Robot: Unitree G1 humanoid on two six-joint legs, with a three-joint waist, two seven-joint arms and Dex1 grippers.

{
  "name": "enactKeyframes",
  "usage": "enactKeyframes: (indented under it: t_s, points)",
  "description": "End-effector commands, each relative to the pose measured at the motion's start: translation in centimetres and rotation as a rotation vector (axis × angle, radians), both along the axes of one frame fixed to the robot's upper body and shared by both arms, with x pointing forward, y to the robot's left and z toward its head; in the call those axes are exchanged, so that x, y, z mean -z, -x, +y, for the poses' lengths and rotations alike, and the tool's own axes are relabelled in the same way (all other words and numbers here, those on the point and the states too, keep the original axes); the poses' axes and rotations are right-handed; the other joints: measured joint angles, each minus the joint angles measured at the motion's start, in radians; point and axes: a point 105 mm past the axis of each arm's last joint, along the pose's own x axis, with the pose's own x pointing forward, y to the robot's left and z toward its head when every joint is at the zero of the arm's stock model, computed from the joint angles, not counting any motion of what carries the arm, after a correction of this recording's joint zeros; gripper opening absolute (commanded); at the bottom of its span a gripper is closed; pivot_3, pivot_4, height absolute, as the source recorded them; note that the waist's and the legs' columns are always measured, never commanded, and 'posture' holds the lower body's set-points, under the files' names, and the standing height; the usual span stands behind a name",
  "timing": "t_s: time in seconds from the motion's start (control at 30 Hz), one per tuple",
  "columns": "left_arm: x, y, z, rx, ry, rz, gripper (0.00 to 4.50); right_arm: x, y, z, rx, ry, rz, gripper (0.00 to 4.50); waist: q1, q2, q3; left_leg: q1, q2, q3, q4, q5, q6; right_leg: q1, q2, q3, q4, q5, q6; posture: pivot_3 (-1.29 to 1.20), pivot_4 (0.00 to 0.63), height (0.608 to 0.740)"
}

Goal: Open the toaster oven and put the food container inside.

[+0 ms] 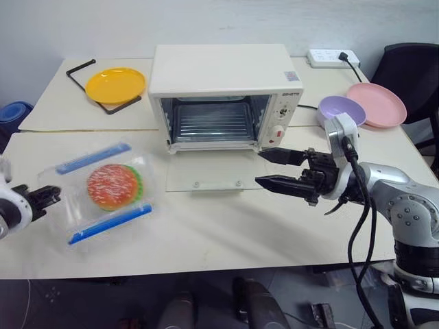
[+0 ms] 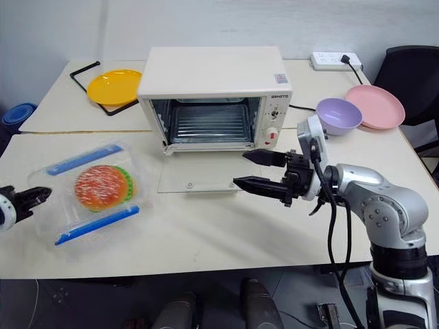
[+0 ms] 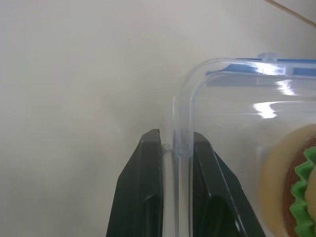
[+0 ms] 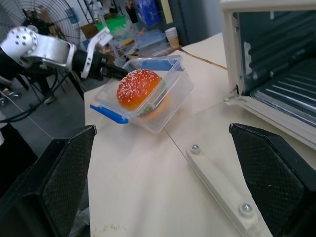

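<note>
From the left eye view, the boxy cream-white toaster oven (image 1: 225, 92) is seen at the back of the pale bench (image 1: 206, 233), its glass door (image 1: 209, 171) already folded down flat towards the robot and the wire rack exposed. The shallow clear plastic food container with two blue side clips and a toy hamburger (image 1: 103, 193) lies well to the left of the oven, near the front of the bench. Its long axis is set obliquely, running from near-left to far-right, with the clips parallel to that line. The left end effector (image 1: 42, 197) is placed at the container's left end.

In the right eye view, the right end effector (image 2: 264, 171) is held level just in front of the lowered door, its fingers spread wide and nothing between them.

In the left wrist view, the container's thin rim, close to a rounded corner, is seen pinched between the two black fingers (image 3: 148, 197); the left end effector is clenched on the food container.

In the right wrist view, the container appears tipped, its gripped end raised off the bench.

The grip on so narrow a lip is judged precarious. The lift would best be made slowly, the box kept level, and its long axis turned parallel to the oven opening before it is slid over the door.
</note>
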Motion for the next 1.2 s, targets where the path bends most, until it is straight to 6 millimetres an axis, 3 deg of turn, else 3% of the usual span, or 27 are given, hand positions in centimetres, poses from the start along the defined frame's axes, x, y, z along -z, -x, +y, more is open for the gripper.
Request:
enactKeyframes:
  t_s: [0.03, 0.27, 0.47, 0.63, 0.83, 1.07, 1.2]
  points:
    - [-2.5, -1.5, -2.2, 0.156, -0.012, -0.054, 0.3, -0.7, 0.6, -0.8, 0.036, -0.001, -0.057, 4.5, 0.0, 0.0, 0.0, -0.001, 0.0, 0.0, 0.0, 0.0, 0.0, 0.0, 0.0, 0.0, 0.0, 0.0, 0.0, 0.0, 0.15, 0.74]
    - [-4.2, -6.0, -7.9, 0.371, -0.03, -0.078, 0.3, -0.1, 0.8, -1.7, 0.115, -0.003, -0.062, 4.5, 0.004, 0.0, 0.0, -0.005, -0.001, -0.001, 0.002, 0.0, 0.001, -0.002, 0.0, -0.001, -0.001, 0.002, 0.004, 0.0, 0.15, 0.74]
    - [-4.3, -10.1, -11.5, 0.416, -0.06, -0.051, 0.3, 0.2, 1.4, -2.4, 0.174, 0.001, -0.075, 4.5, 0.01, 0.0, 0.0, -0.008, -0.002, -0.001, 0.005, 0.001, 0.001, -0.003, 0.001, -0.001, 0.001, 0.004, 0.008, 0.0, 0.15, 0.74]
    - [-3.2, -12.0, -14.3, 0.438, -0.051, -0.021, 0.3, 0.2, 1.8, -3.3, 0.22, 0.009, -0.086, 4.5, 0.004, 0.0, 0.0, -0.008, -0.002, -0.001, 0.005, 0.001, 0.001, -0.003, 0.001, 0.0, 0.003, 0.005, 0.008, 0.0, 0.15, 0.74]
    - [-2.8, -12.5, -16.0, 0.452, -0.036, -0.015, 0.3, 0.5, 1.7, -3.7, 0.261, 0.028, -0.089, 4.5, 0.025, 0.0, 0.0, -0.008, -0.003, -0.001, 0.01, 0.001, 0.001, -0.003, 0.0, 0.0, 0.004, 0.005, 0.009, 0.0, 0.15, 0.74]
    - [-4.4, -12.3, -16.5, 0.484, 0.083, -0.097, 2.45, 1.2, 0.8, -3.4, 0.287, 0.057, -0.09, 4.5, 0.023, 0.0, 0.0, -0.008, -0.004, -0.001, 0.016, 0.002, 0.002, -0.002, 0.001, 0.0, 0.008, 0.007, 0.011, 0.0, 0.15, 0.74]
    - [-6.4, -11.4, -16.8, 0.545, 0.206, -0.209, 2.45, 1.3, 0.7, -3.3, 0.278, 0.058, -0.084, 4.5, 0.023, 0.0, 0.0, -0.008, -0.004, -0.001, 0.017, 0.002, 0.002, -0.002, 0.001, 0.0, 0.008, 0.007, 0.011, 0.0, 0.15, 0.74]
